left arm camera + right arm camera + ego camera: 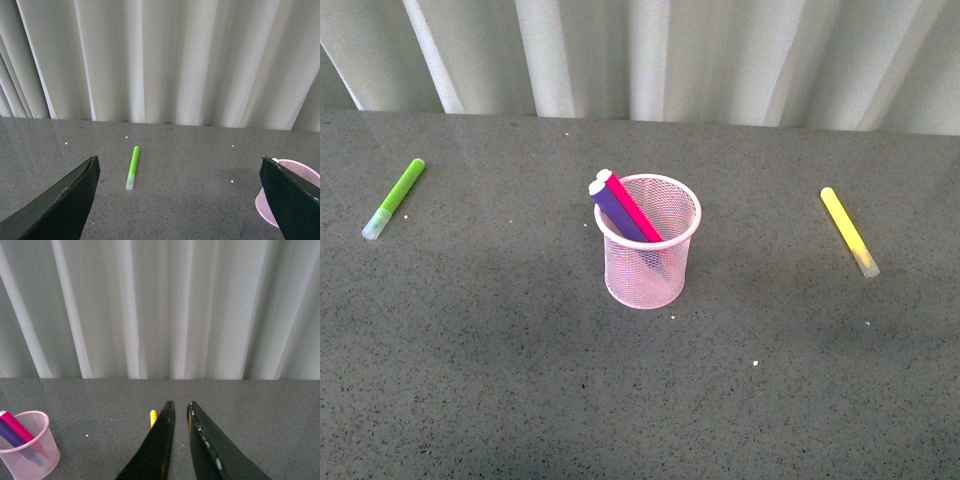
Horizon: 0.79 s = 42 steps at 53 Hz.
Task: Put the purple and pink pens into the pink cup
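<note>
Deep purple marker (pixel 618 212) and magenta-pink marker (pixel 633 206) leaning toward 10 o'clock inside light pink wire-mesh cup (pixel 648 275) at centre of grey speckled tabletop (pixel 520 380), left hand (pixel 180 200) spread wide, empty, right hand (pixel 181 440) fingers nearly together, holding nothing, lime-green marker (pixel 394 199) at 9 o'clock, yellow marker (pixel 849 231) at 3 o'clock

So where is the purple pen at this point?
In the front view, the purple pen stands tilted inside the pink cup at the table's centre, leaning on the cup's left rim beside the pink pen.
</note>
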Each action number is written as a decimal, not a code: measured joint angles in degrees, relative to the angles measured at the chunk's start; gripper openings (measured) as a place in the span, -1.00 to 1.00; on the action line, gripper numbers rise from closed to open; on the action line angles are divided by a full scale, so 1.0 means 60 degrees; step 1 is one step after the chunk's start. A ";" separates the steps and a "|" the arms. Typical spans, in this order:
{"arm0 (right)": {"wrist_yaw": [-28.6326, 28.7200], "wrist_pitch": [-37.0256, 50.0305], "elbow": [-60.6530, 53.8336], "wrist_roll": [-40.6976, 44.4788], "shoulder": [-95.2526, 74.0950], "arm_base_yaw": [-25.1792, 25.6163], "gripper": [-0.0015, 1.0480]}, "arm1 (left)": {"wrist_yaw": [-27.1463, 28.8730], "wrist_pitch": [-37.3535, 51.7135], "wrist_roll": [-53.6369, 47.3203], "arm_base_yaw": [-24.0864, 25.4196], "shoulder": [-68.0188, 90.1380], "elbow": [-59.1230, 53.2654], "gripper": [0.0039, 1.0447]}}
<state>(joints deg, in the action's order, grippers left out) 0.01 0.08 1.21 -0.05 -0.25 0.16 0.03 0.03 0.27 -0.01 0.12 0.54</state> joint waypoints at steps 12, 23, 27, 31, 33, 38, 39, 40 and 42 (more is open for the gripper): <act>0.0004 0.0000 0.0000 0.0000 0.0000 0.0000 0.06 | 0.0000 0.0000 0.0000 0.0000 0.0000 0.0000 0.88; 0.0004 0.0000 0.0000 0.0000 0.0000 0.0000 0.75 | 0.0000 0.0000 0.0000 0.0000 0.0000 0.0000 0.88; 0.0004 0.0000 0.0000 -0.0011 0.0000 0.0000 0.87 | 0.0000 0.0000 0.0000 0.0000 0.0000 0.0000 0.88; 0.0004 0.0000 0.0000 -0.0007 0.0000 0.0000 0.86 | 0.0000 0.0000 0.0000 0.0000 0.0000 0.0000 0.88; 0.0004 0.0000 0.0000 -0.0007 0.0000 0.0000 0.87 | 0.0000 0.0000 0.0000 0.0000 0.0000 0.0000 0.88; 0.0004 0.0000 0.0000 -0.0007 0.0000 0.0000 0.87 | 0.0000 0.0000 0.0000 0.0000 0.0000 0.0000 0.88; 0.0004 0.0000 0.0000 -0.0007 0.0000 0.0000 0.87 | 0.0000 0.0000 0.0000 0.0000 0.0000 0.0000 0.88; 0.0004 0.0000 0.0000 -0.0007 0.0000 0.0000 0.87 | 0.0000 0.0000 0.0000 0.0000 0.0000 0.0000 0.88; 0.0004 0.0000 0.0000 -0.0007 0.0000 0.0000 0.87 | 0.0000 0.0000 0.0000 0.0000 0.0000 0.0000 0.88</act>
<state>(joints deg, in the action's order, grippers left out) 0.03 0.08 1.21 -0.10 -0.25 0.16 0.03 0.03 0.27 -0.01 0.12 0.54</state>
